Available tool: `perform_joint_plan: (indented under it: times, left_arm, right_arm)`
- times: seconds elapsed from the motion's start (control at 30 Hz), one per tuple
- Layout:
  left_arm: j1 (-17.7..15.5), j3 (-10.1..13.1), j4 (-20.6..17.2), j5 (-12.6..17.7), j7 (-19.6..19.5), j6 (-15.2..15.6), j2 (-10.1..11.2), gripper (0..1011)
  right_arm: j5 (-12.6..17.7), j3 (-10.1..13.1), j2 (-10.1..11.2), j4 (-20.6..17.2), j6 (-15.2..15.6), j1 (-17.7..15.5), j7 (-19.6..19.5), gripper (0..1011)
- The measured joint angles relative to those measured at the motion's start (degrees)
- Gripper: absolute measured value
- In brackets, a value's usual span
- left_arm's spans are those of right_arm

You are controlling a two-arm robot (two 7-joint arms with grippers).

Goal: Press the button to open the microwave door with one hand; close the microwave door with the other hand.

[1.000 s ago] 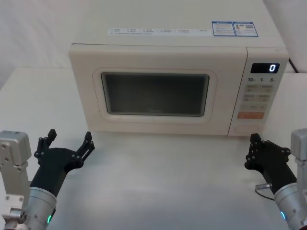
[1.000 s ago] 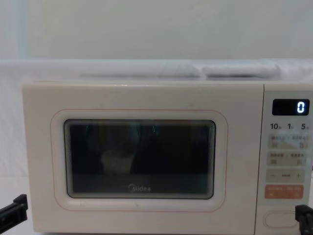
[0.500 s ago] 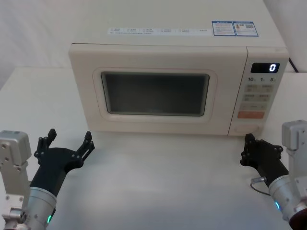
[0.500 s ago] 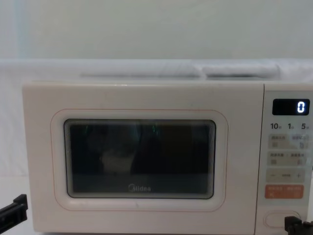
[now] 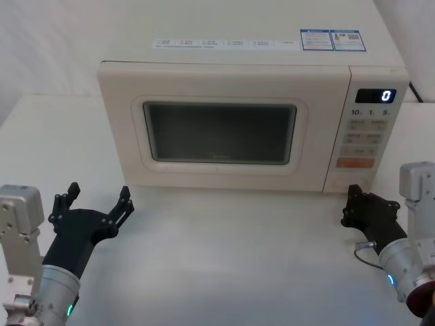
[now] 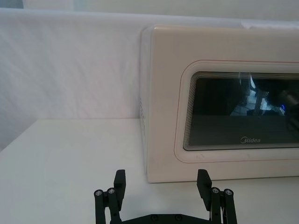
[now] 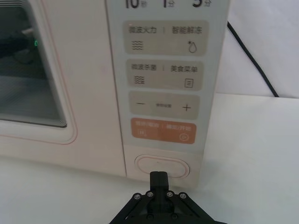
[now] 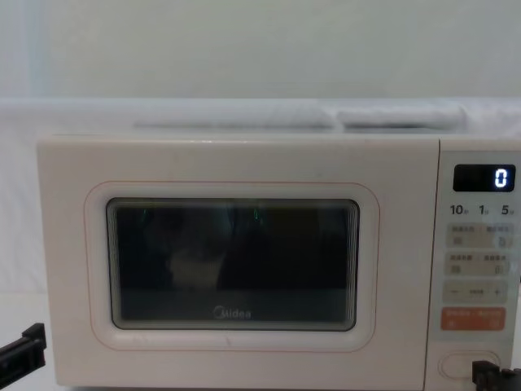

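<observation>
Fingers pressed together, my right gripper points just before the button under the orange key; microwave door shut; left gripper spread, empty, near the table's front-left

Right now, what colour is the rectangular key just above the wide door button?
Orange, seen best in the right wrist view.

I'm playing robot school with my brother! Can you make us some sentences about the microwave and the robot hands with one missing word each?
1. The microwave door is ____.
2. The display shows the number ____.
3. The right gripper, fingers together, is right in front of the ____.
4. The left gripper, fingers spread, waits near the microwave's ____ corner.

Missing words: shut; 0; button; left
</observation>
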Motion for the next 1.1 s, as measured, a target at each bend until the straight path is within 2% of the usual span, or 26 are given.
perform_joint_plan:
  times: [0.5, 1.1]
  left_arm:
    - [0.0, 0.0, 0.0, 0.0, 0.0, 0.0, 0.0, 1001]
    - [0.0, 0.0, 0.0, 0.0, 0.0, 0.0, 0.0, 1001]
  right_arm:
    - [0.7, 0.6, -0.7, 3.2, -0.7, 2.3, 0.1, 0]
    - [0.3, 0.7, -0.8, 4.1, -0.5, 3.2, 0.1, 0]
